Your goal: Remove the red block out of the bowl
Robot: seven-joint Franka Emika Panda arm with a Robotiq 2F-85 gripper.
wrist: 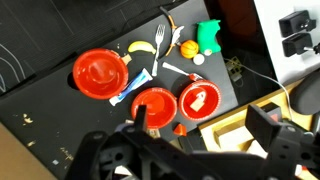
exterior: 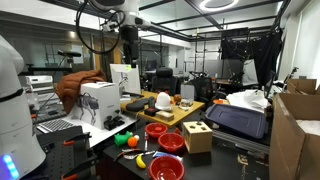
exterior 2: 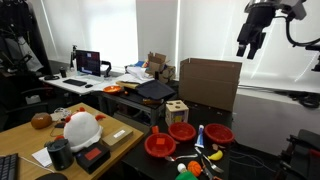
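A tiny red block (wrist: 179, 128) lies on the black table, outside the bowls, just below the gap between the middle red bowl (wrist: 153, 105) and the small red bowl (wrist: 198, 98). The small bowl holds a pale tan piece. A larger red bowl (wrist: 100, 72) sits apart from them and looks empty. My gripper (wrist: 201, 112) is open and empty, high above the bowls, and shows in both exterior views (exterior: 128, 40) (exterior 2: 250, 42). The three bowls also show in both exterior views (exterior: 166, 167) (exterior 2: 160, 145). The block is small but can be made out in the second exterior view.
A wooden box (wrist: 235, 125) (exterior: 197, 135) (exterior 2: 177, 108) stands right beside the block and small bowl. A yellow banana piece (wrist: 140, 47), orange ball (wrist: 186, 48), green toy (wrist: 208, 35), fork (wrist: 165, 25) and blue-white tube (wrist: 135, 85) lie near the bowls. A cardboard box (exterior 2: 208, 82) stands behind.
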